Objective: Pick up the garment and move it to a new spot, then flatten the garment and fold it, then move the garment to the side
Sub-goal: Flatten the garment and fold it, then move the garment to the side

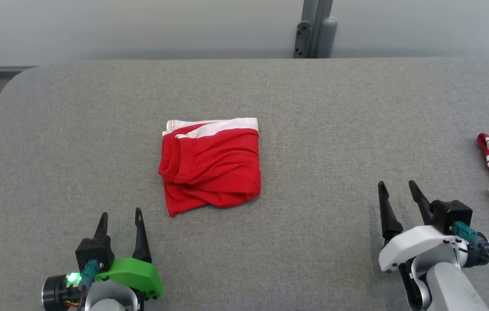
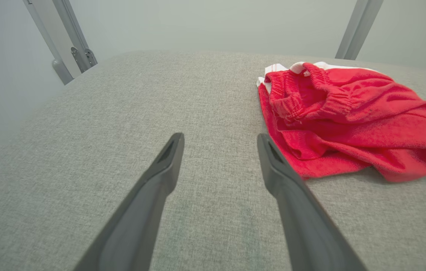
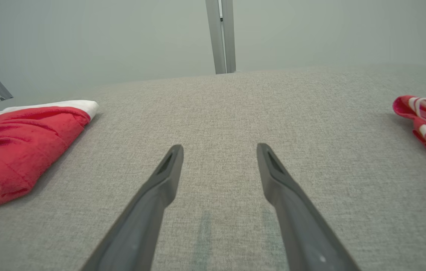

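red garment (image 1: 210,166) lies on the bench (image 1: 313,108). the left hand (image 1: 121,214) is nearer to it than the right hand (image 1: 397,185). both hands are spread wide and empty.

From the head we looked down on the table (image 1: 313,95), wall (image 1: 141,26) at twelve o'clock. Our wrist cameras sat low, near its surface, sharing the red garment (image 2: 348,124): two o'clock left, nine o'clock right.

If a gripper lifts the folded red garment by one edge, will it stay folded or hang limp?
Probably limp: the red garment is soft, wrinkled cloth, so the loose layers would likely unfold. It looks light; the fuzzy fabric should hardly slip.
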Tool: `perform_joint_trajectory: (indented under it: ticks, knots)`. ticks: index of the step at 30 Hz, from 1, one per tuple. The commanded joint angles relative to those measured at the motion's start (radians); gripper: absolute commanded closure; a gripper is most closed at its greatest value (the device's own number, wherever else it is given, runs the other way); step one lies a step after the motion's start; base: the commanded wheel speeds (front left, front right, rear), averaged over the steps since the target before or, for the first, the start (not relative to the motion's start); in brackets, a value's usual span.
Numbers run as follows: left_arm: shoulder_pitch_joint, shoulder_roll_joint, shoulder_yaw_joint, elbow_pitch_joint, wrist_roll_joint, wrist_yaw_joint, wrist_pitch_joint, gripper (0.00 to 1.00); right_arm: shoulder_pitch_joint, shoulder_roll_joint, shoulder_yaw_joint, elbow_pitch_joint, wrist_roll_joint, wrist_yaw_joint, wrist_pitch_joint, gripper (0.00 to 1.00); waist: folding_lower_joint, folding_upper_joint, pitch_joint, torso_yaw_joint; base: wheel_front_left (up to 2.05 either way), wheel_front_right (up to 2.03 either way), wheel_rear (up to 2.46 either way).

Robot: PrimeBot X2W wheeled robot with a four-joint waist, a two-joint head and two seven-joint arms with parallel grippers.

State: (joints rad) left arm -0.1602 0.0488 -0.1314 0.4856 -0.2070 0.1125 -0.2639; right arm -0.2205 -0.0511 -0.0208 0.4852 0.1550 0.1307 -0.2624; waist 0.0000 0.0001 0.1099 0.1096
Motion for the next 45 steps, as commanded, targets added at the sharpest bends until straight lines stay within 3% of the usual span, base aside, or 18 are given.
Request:
perform_joint_trajectory:
  ticks: [1, 11, 18, 24, 31, 38, 45]
  knots:
    - [0.028, 0.004, 0.009, -0.003, 0.006, -0.006, 0.000, 0.00, 0.023, 0.000, 0.010, -0.002, 0.007, 0.000, -0.003, 0.00, 0.0000, -0.0001, -0.050, -0.050, 0.00, 0.00, 0.00]
    - [0.083, 0.004, 0.045, -0.023, 0.017, -0.017, 0.001, 0.00, 0.056, -0.001, 0.045, -0.007, 0.041, 0.000, -0.003, 0.00, 0.0000, -0.0001, -0.080, -0.097, 0.00, 0.00, 0.00]
    - [0.054, 0.004, 0.026, -0.030, 0.005, -0.018, 0.001, 0.00, 0.035, -0.001, 0.060, -0.011, 0.044, 0.000, -0.003, 0.00, 0.0000, -0.0001, -0.047, -0.077, 0.00, 0.00, 0.00]
    - [0.023, 0.004, -0.015, -0.038, -0.008, -0.020, 0.001, 0.00, -0.035, -0.001, 0.158, 0.032, 0.089, 0.000, -0.003, 0.00, 0.0000, -0.0001, 0.008, -0.009, 0.00, 0.00, 0.00]
    - [-0.013, 0.004, -0.087, -0.037, -0.032, -0.017, 0.001, 0.00, -0.190, -0.001, 0.289, 0.140, 0.174, 0.000, -0.003, 0.00, 0.0000, -0.0001, 0.078, 0.117, 0.00, 0.00, 0.00]
    - [-0.027, 0.003, -0.132, -0.050, -0.058, -0.005, 0.001, 0.00, -0.318, -0.002, 0.342, 0.275, 0.241, 0.000, -0.003, 0.00, 0.0000, -0.0001, 0.121, 0.222, 0.00, 0.00, 0.00]
    - [-0.041, 0.003, -0.159, -0.064, -0.080, 0.005, 0.001, 0.00, -0.398, -0.003, 0.382, 0.395, 0.294, 0.000, -0.003, 0.00, 0.0000, -0.0001, 0.155, 0.276, 0.00, 0.00, 0.00]
